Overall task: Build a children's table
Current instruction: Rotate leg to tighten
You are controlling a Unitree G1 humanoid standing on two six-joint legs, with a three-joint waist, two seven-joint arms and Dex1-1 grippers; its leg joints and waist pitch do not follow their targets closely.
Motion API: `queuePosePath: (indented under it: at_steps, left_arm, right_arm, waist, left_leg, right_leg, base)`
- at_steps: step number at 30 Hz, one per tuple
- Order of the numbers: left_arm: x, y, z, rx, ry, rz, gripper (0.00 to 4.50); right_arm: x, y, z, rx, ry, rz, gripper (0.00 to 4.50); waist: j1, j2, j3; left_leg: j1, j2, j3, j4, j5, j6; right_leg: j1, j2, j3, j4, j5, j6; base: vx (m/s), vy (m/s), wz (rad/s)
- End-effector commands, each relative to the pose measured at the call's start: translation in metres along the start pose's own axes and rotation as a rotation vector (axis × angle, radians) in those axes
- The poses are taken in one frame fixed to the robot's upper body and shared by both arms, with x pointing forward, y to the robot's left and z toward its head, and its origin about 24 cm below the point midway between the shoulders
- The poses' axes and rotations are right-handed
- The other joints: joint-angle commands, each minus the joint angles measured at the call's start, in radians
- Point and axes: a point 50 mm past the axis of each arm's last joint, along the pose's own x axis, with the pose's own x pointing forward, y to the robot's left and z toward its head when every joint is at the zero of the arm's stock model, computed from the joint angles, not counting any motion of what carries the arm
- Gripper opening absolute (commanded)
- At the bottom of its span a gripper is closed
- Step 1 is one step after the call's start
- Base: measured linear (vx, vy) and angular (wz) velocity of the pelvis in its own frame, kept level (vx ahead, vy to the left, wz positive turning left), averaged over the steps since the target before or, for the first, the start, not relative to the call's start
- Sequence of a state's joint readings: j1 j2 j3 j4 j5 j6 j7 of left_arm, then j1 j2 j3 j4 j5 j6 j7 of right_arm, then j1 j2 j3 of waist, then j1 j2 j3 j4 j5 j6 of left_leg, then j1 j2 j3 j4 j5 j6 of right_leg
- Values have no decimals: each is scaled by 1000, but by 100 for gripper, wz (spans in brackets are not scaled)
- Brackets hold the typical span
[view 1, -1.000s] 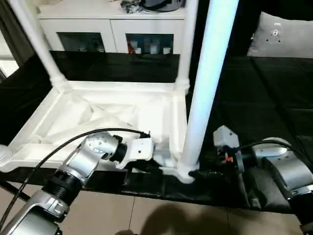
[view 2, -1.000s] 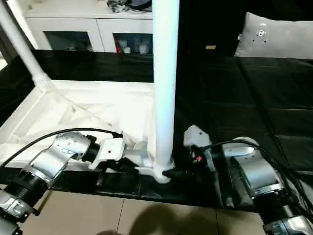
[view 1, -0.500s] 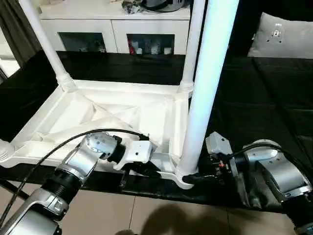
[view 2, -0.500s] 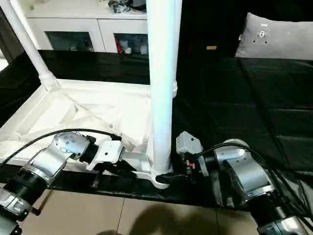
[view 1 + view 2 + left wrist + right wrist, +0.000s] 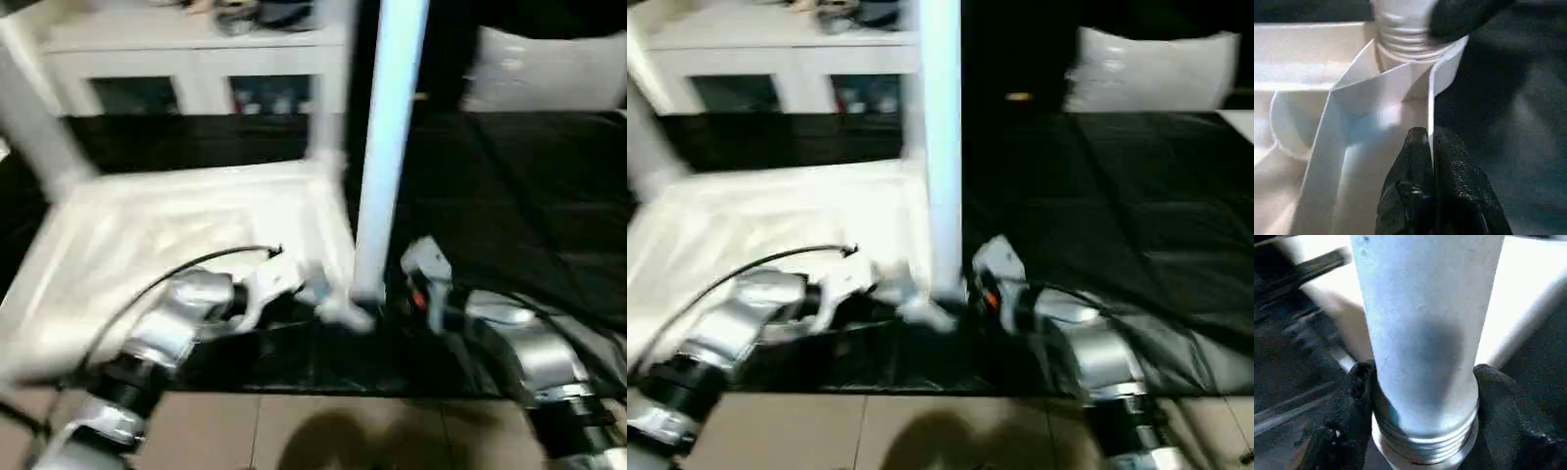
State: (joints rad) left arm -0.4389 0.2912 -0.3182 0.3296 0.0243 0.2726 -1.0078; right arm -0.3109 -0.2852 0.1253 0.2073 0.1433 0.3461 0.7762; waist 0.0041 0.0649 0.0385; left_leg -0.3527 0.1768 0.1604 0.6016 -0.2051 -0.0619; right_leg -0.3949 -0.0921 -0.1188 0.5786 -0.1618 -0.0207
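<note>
- Two tools are working at one corner of the children's table (image 5: 186, 220), which lies upside down on the black worktop (image 5: 1117, 186) with its ribbed underside facing up.
- One leg (image 5: 387, 147) stands straight up in the near corner socket (image 5: 1408, 46), at about 5 o'clock on the table top. More legs rise from the far corners at 11 and 1 o'clock.
- The right tool (image 5: 1420, 401) is clamped on the leg just above its ridged base, one black finger on each side.
- The left tool (image 5: 1429, 147) has its fingers pressed together on the thin edge wall of the table, close to the socket.
- I think the whole table is being turned on the worktop by both tools, and I cannot tell if the leg is all the way in.
- What could go wrong: the leg is tall and held only near its bottom, so it could lean and sit crooked.
- The left tool holds only a thin wall. If it slips, the right tool would pull the table by the leg alone.
</note>
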Motion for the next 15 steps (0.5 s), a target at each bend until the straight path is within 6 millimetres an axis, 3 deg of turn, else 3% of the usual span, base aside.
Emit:
queuePosePath:
  at_steps: [1, 3, 4, 6, 7, 9, 13, 14, 15]
  left_arm:
    - [28, -24, 41, 52, -147, -78, 0]
    - [38, -25, 48, 34, -152, -16, 0]
    - [42, -25, 50, 36, -147, 12, 0]
    - [48, -24, 53, 38, -131, 55, 0]
    - [50, -23, 54, 44, -117, 75, 0]
    - [50, -19, 54, 74, -84, 108, 0]
    - [44, -12, 50, 75, -53, 142, 0]
    - [42, -10, 48, 82, -43, 144, 0]
    - [40, -9, 45, 89, -35, 146, 0]
  right_arm:
    - [24, 12, -6, 46, 52, -30, 267]
    - [33, 13, -6, 91, 62, -105, 267]
    - [37, 12, -6, 102, 56, -136, 267]
    - [41, 13, -4, 149, 31, -169, 267]
    - [43, 13, -3, 166, 16, -179, 323]
    - [43, 14, -1, 165, -1, -182, 339]
    - [34, 10, -1, 127, -15, -177, 372]
    - [30, 8, -2, 117, -24, -172, 384]
    - [27, 7, -2, 107, -30, -170, 387]
  waist:
    - [4, -19, -50]
    - [-6, -16, -51]
    - [-9, -24, -51]
    - [-5, -20, -50]
    - [-4, -20, -50]
    - [4, -17, -53]
    - [12, -14, -59]
    - [15, -8, -60]
    - [21, -12, -60]
  left_leg:
    - [-11, 39, -20, -78, -269, 31]
    - [-11, 37, -18, -75, -254, 48]
    - [-10, 33, -14, -72, -247, 58]
    - [-4, 31, -11, -70, -247, 64]
    - [-5, 30, -12, -71, -245, 66]
    - [-8, 37, -16, -75, -231, 68]
    - [-11, 43, -16, -75, -200, 74]
    - [-11, 43, -16, -74, -194, 76]
    - [-14, 43, -14, -74, -186, 85]
  right_leg:
    - [53, -62, 41, -95, -503, -90]
    - [51, -61, 44, -96, -476, -106]
    - [49, -58, 44, -99, -480, -104]
    - [44, -59, 43, -103, -513, -94]
    - [45, -59, 42, -105, -519, -89]
    - [47, -59, 43, -102, -488, -81]
    - [51, -60, 51, -84, -350, -128]
    - [52, -61, 52, -80, -329, -136]
    - [54, -60, 52, -78, -303, -146]
  base:
    - [0, 0, 0]
    - [0, 0, 0]
    - [0, 0, 0]
    - [0, 0, 0]
    - [0, 0, 0]
    - [0, 0, 0]
    - [0, 0, 0]
    - [0, 0, 0]
    - [0, 0, 0]
